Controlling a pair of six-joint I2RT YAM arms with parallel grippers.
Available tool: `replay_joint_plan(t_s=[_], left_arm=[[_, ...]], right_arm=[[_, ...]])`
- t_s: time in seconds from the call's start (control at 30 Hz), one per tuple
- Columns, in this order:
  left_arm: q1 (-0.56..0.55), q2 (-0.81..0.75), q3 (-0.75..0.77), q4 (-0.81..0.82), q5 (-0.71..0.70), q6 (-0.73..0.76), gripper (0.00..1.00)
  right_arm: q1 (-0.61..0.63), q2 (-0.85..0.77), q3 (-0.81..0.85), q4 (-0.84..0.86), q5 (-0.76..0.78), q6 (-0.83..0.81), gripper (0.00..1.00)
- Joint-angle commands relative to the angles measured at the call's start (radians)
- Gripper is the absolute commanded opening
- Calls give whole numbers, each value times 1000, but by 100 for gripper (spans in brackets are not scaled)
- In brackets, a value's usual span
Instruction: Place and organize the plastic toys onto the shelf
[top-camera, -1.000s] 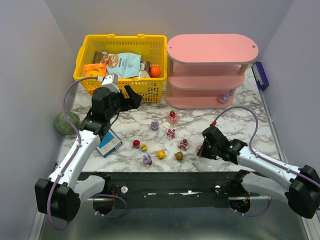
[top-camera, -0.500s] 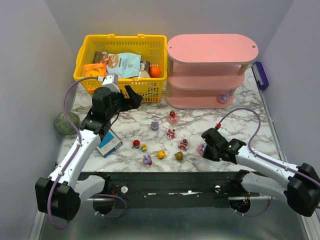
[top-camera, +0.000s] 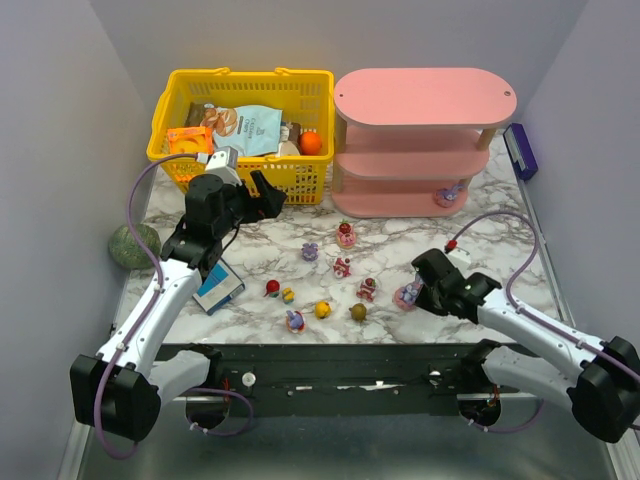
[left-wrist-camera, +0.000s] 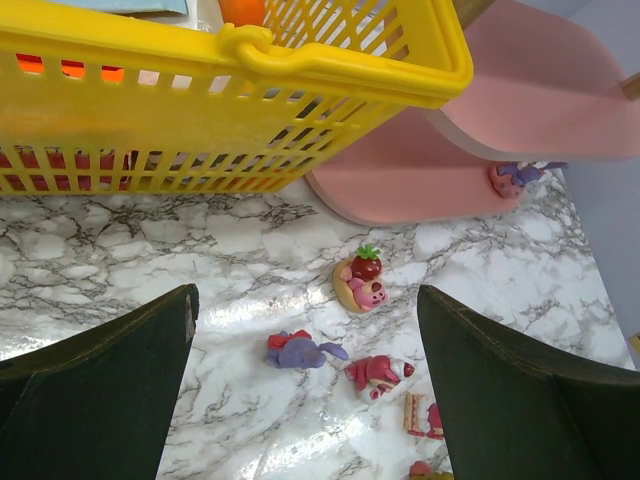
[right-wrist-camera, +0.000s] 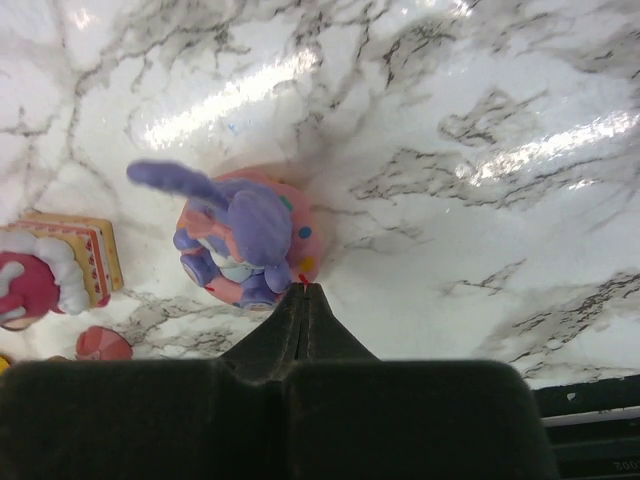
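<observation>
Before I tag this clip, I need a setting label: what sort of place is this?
Probably a robot test cell: plain grey walls box in a marble-patterned table, two arms are mounted at its near edge, and staged props, a pink shelf and plastic toys, sit on it.

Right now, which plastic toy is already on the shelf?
The purple bunny figurine at the right end of the shelf's bottom board; every other toy lies on the marble table.

This is looking like a robotics lab booth: plain grey walls (top-camera: 60, 100) are boxing in a marble-patterned worktop (top-camera: 400, 245), and a cabled left arm (top-camera: 165, 295) and right arm (top-camera: 525, 322) are sitting bolted along its black front rail (top-camera: 340, 360).
</observation>
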Motion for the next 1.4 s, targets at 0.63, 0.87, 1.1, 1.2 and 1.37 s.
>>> replay_joint_plan(t_s=[0.63,0.87,1.1,1.2,1.37], left_arm=[[-10,-7,30,-30,-11,24,99],[-10,-7,27,-31,-17,29,99],[-10,-5,27,-36,-31,37,99],[-10,-5,30,-39,-37,41,99],[-10,-5,35,-43,-48,46,99]], right_arm=[[-223,209,172,249,1,-298,1],[-237,264,224,346,-106,-409,1],[-244,249,297,269,-83,-371,7],[-246,229,362,143,-48,-297,28],[-246,233,488,-96,-75,-196,61]])
